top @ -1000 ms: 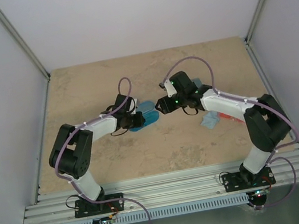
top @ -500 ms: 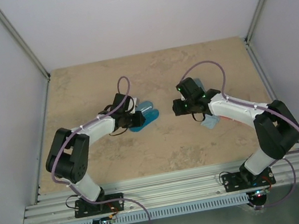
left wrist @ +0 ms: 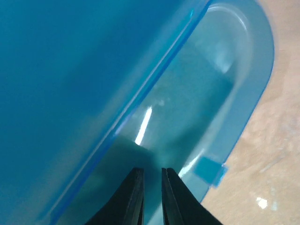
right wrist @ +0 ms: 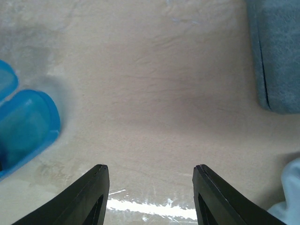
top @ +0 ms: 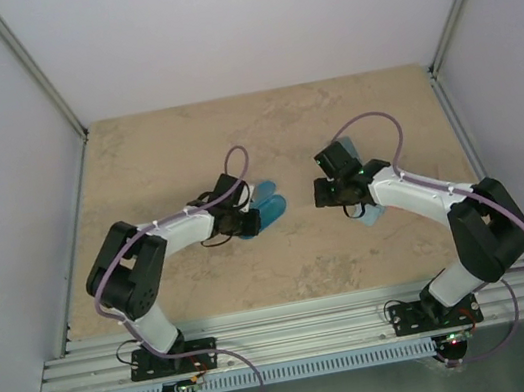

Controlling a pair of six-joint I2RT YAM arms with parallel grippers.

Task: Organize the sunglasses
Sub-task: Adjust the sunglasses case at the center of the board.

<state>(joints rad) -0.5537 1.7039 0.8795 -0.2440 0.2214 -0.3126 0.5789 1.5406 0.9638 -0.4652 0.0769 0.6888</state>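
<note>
Currently the left pincer [left wrist: 151,171] clenches the open blue case [left wrist: 220,84] by its rim; the right pincer [right wrist: 151,168] hangs released above the worktop [right wrist: 154,84]. No sunglasses show; that glossy rim may slip free.

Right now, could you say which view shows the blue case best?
The left wrist view: the blue case fills it, lying open, interior and rim close up. Top external shows it small and distant; right wrist catches only one end.

Neither pair of sunglasses shows in any view.
</note>
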